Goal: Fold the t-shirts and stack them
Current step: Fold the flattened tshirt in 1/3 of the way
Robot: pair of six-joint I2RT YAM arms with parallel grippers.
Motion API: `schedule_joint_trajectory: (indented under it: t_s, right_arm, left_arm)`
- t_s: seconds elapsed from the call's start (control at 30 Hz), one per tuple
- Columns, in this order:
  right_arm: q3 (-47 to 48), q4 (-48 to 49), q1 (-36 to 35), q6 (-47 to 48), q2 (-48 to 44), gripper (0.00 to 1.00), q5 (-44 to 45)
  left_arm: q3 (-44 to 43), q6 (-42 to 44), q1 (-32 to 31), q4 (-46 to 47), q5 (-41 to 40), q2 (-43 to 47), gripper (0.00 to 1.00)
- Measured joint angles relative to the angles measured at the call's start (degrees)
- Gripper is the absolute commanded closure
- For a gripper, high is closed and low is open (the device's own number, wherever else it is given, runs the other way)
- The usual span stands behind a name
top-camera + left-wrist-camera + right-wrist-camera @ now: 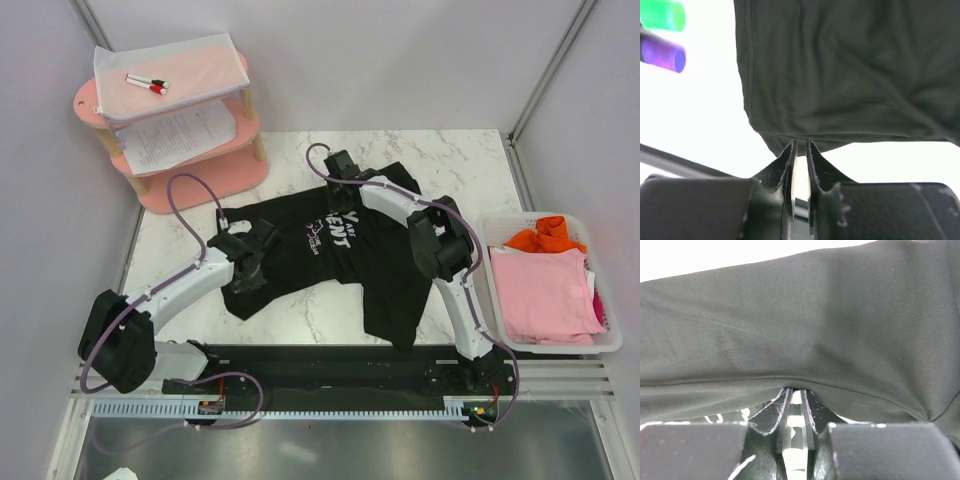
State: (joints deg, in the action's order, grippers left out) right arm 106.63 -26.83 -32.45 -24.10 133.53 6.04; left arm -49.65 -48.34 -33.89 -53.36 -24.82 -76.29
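The black t-shirt (375, 255) with white chest lettering lies crumpled and partly folded over on the marble table (460, 160). My left gripper (255, 248) hovers over the shirt's left edge. In the left wrist view its jaws (801, 143) stand a narrow slit apart, with the shirt's hem (840, 75) right at the tips and bright table showing between them. My right gripper (338, 166) is at the shirt's far edge. Its tips (796, 390) are shut on a fold of the black cloth (805, 325) that drapes over them. A pink t-shirt (545, 292) and an orange one (545, 233) lie in the basket.
The white basket (488, 228) stands at the table's right edge. A pink two-tier shelf (195, 185) at the back left carries printed paper sheets (180, 135) and markers (147, 84). The black mounting rail (330, 365) runs along the near edge. White walls enclose the sides.
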Motion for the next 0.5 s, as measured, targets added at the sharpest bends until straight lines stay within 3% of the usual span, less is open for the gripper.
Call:
schedule_joint_trajectory:
  t_s: [0.1,0.2,0.23,0.3,0.37,0.4,0.43,0.5]
  right_arm:
    - [0.9,0.3,0.8,0.6,0.6,0.80,-1.2]
    - [-0.7,1.1,1.4,1.2,-0.5,0.61,-2.8]
    - [-2.3,1.5,1.6,1.6,-1.6,0.49,-3.3]
    - [-7.1,1.3,1.7,2.1,-5.1,0.39,-4.0]
    - [-12.2,0.2,1.8,2.6,-9.5,0.23,-4.6]
    - [-15.7,0.0,1.9,2.9,-12.5,0.10,-4.9]
    - [-19.1,-0.8,1.9,3.0,-15.9,0.02,-5.1]
    - [-25.9,-1.2,1.9,3.1,-23.3,0.02,-5.3]
  left_arm:
    - [-0.7,1.2,0.0,2.0,-0.3,2.2,0.80]
    - [-1.0,2.2,0.0,3.2,-0.4,2.4,0.80]
    - [-1.0,2.6,0.0,3.5,-0.5,2.4,0.79]
    - [-1.1,3.2,0.1,3.8,-0.3,2.0,0.78]
    - [-1.1,3.6,0.5,4.1,0.1,1.2,0.76]
    - [-1.1,3.7,0.9,4.2,0.8,0.8,0.76]
    - [-1.1,3.8,1.5,4.2,1.5,0.2,0.53]
    - [-1.1,4.2,2.5,4.3,2.7,-0.5,0.36]
